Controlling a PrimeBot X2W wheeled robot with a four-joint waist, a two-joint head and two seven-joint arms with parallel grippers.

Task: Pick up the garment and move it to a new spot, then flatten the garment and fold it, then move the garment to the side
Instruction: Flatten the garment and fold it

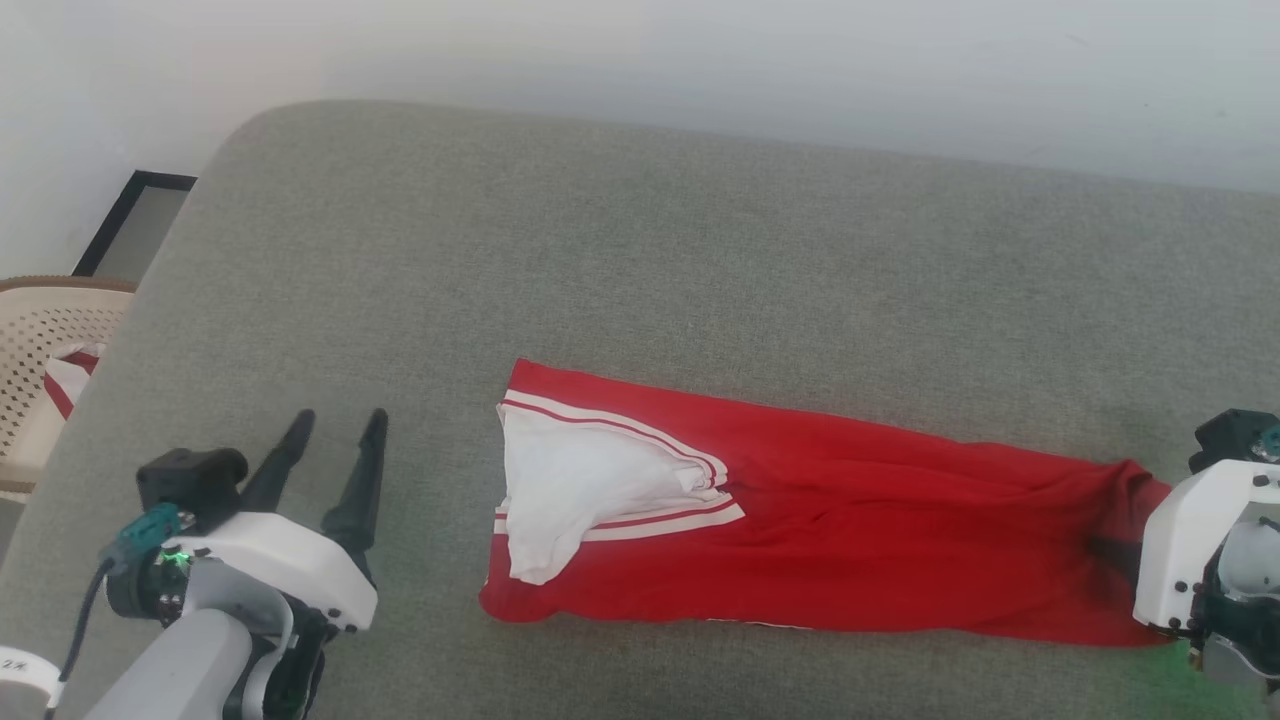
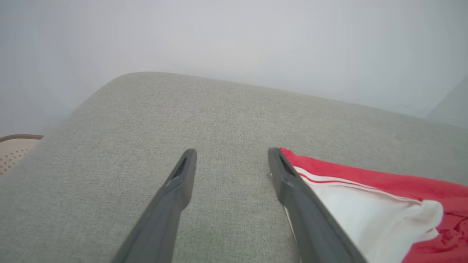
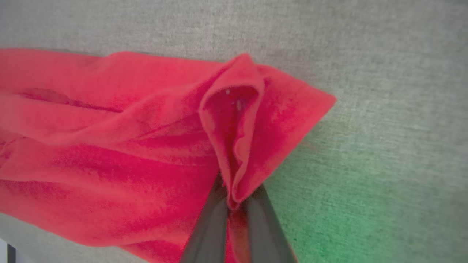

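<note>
**Right gripper pinches the red garment's end; left gripper stands open beside it**

The right gripper has its two dark fingers drawn close together on a puckered fold of the bright red, soft knit garment. The cloth rises in a creased ridge out of the narrow gap between them. A green glow tints the surface just beside this grip.

From there the garment runs as a long, narrow, wrinkled band across the grey woven fabric surface, which has a rounded corner. At its far end from the grip a white panel edged with red-and-white striped trim lies folded over the red.

The left gripper is spread wide with nothing between its fingers. It sits near that white end, with a strip of bare grey fabric between them in the head view. The left wrist view shows the same gripper with the garment to one side.

Off the surface's edge on the robot's left stands a beige perforated plastic basket, and a red-and-white cloth lies inside it.
</note>
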